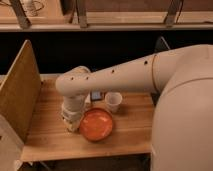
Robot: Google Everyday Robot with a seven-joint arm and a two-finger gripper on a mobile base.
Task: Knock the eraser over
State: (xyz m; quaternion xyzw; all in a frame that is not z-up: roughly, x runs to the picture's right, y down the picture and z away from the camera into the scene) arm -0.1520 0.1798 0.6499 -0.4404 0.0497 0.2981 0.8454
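Note:
My white arm reaches across the wooden table (130,132) from the right and bends down at the left of the orange plate (96,124). The gripper (71,119) is well above the table, right beside the plate's left rim. The eraser does not show; the wrist and gripper cover the spot just left of the plate.
A white cup (113,101) stands behind the plate. A small blue block (96,95) sits left of the cup, partly behind my arm. A tall wooden panel (20,92) stands along the table's left side. A dark shelf runs behind the table.

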